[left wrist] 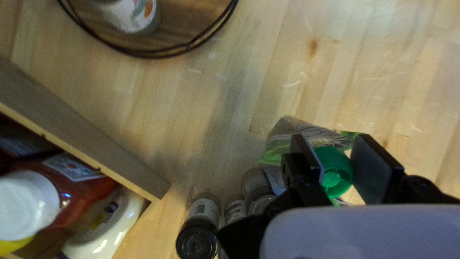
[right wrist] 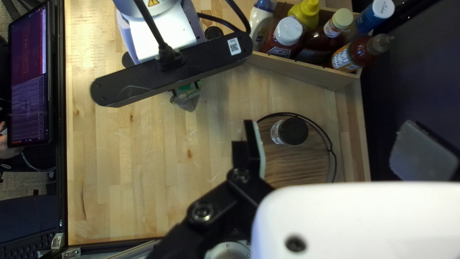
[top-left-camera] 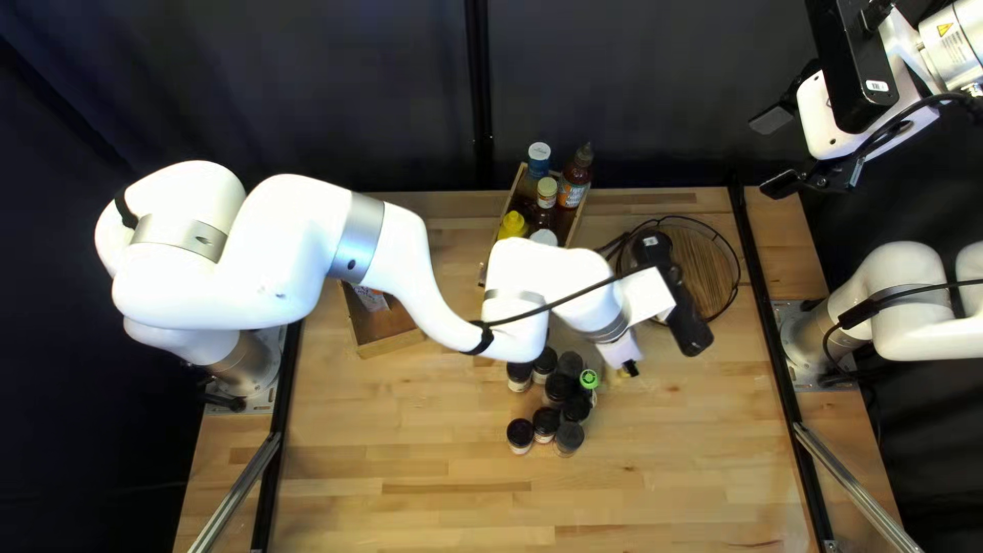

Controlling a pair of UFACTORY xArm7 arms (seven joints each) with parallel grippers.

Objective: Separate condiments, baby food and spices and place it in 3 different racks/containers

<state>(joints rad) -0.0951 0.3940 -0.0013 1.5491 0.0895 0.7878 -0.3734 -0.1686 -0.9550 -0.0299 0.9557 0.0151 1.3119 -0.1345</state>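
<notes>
My left gripper point(top-left-camera: 628, 365) is low over the table, partly hidden by its arm. In the left wrist view this gripper point(left wrist: 335, 160) is shut on the green cap point(left wrist: 334, 172) of a pouch point(left wrist: 311, 135). Dark-lidded spice jars point(top-left-camera: 545, 423) stand in a cluster beside it. My right gripper point(top-left-camera: 775, 152) is raised at the top right; in the right wrist view that gripper point(right wrist: 338, 148) stands open and empty. A dark-lidded jar point(right wrist: 293, 131) sits in the round wire-rimmed tray point(right wrist: 306, 165). Sauce bottles point(right wrist: 288, 31) fill a wooden box point(right wrist: 297, 71).
Another wooden box point(top-left-camera: 389, 340) lies partly under my left arm, holding a pale item. The left wrist camera point(top-left-camera: 671, 292) overhangs the tray's side. A screen point(right wrist: 28, 76) and a person's hand point(right wrist: 4, 149) are beyond the table's near edge.
</notes>
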